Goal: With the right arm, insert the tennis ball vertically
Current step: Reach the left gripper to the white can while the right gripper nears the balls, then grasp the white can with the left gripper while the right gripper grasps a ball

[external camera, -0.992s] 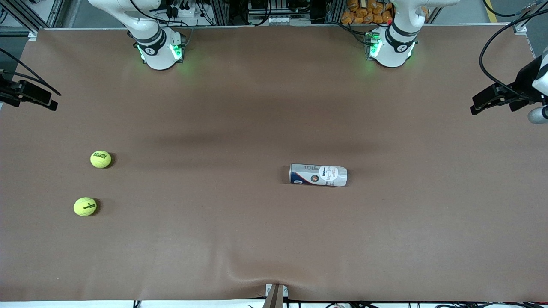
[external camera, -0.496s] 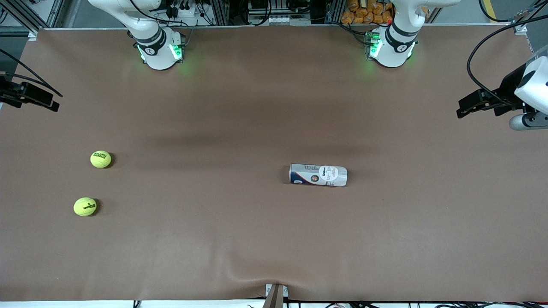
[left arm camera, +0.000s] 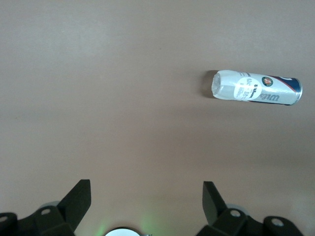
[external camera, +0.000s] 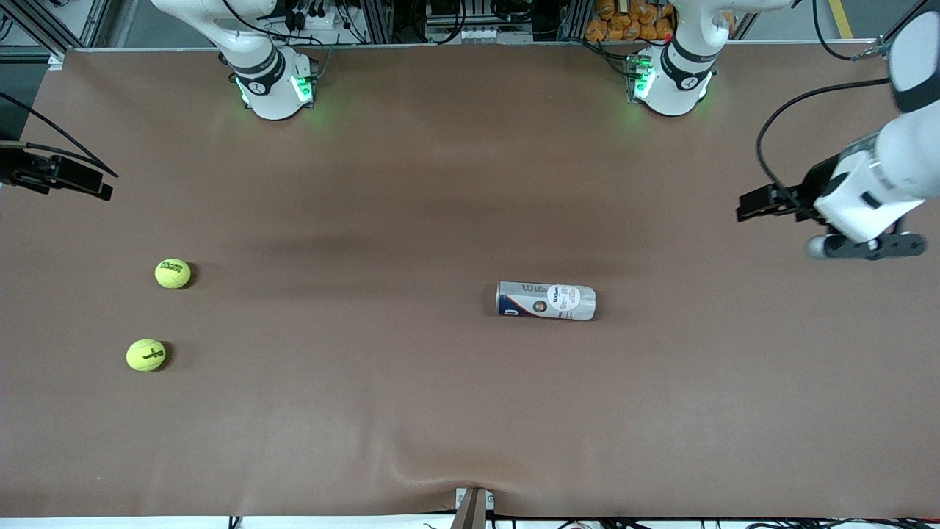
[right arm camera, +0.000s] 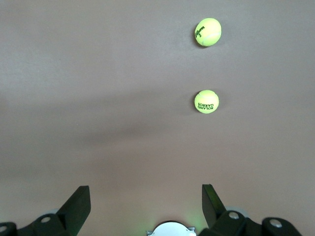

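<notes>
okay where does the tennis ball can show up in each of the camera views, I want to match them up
Front view: the tennis ball can lies on its side near the middle of the table, toward the left arm's end.
Left wrist view: the can lies on its side on bare tabletop, apart from the open left gripper.
Right wrist view: not in it.
Shared landmark: the can's round label emblem.

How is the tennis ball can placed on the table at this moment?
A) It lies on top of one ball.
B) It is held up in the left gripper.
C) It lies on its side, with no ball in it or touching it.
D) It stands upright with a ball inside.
C: the can lies on its side on the table, and both tennis balls sit apart from it toward the right arm's end.
</notes>
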Motion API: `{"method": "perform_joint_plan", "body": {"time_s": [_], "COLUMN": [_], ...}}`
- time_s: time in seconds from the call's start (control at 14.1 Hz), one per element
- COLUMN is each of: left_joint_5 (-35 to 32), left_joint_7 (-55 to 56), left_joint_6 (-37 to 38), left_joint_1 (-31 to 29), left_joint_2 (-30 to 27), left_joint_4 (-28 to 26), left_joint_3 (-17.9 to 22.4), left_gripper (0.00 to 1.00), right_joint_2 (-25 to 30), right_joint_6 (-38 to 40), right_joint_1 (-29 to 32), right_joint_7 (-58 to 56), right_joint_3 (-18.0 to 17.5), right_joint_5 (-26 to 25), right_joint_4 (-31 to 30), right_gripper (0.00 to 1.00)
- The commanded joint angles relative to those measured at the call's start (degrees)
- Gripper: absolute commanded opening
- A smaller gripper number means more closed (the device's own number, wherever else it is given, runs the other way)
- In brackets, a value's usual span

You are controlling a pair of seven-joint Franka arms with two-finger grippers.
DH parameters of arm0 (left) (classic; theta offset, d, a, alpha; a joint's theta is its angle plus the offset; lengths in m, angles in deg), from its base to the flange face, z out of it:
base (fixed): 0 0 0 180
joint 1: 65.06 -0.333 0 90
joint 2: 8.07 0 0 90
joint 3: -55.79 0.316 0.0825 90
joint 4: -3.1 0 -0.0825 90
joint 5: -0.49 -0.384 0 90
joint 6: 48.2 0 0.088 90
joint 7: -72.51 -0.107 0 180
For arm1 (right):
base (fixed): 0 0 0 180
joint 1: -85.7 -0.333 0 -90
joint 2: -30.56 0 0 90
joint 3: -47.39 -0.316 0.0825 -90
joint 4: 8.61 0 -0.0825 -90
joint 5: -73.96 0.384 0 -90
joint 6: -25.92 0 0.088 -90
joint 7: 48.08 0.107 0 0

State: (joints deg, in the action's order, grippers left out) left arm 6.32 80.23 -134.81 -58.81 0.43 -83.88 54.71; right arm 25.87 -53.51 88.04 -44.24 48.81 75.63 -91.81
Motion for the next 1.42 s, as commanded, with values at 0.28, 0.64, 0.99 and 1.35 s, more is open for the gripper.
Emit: {"method": "perform_joint_plan", "body": {"time_s": [0.28,0.64,0.99,1.35], "left_joint_5": [2.8,3.8,1.8,-2.6], "left_joint_7": [-1.0,-6.7,-23.6,-53.5], "left_joint_6": [-3.0,-7.3,-15.4,-22.5], "left_joint_1": [4.4,7.1,11.3,13.7], "left_joint_2": [5.6,13.7,16.8,22.8], "left_joint_4": [2.3,2.4,2.4,2.9], "left_joint_3": [-3.0,-5.6,-6.7,-6.7], "left_gripper": [1.0,1.0,1.0,1.0], "right_joint_2": [-3.2,-10.3,-15.6,-18.8], "right_joint_6": [-2.0,-10.1,-15.4,-20.1], "right_joint_1": [0.1,1.4,2.1,3.0], "right_joint_7": [-0.8,-0.8,-0.8,-0.9], "right_joint_3": [0.0,0.0,0.0,-0.1], "right_joint_5": [0.1,0.0,-0.3,0.3], "right_joint_4": [0.1,0.1,0.3,0.3], "right_gripper": [1.0,1.0,1.0,1.0]}}
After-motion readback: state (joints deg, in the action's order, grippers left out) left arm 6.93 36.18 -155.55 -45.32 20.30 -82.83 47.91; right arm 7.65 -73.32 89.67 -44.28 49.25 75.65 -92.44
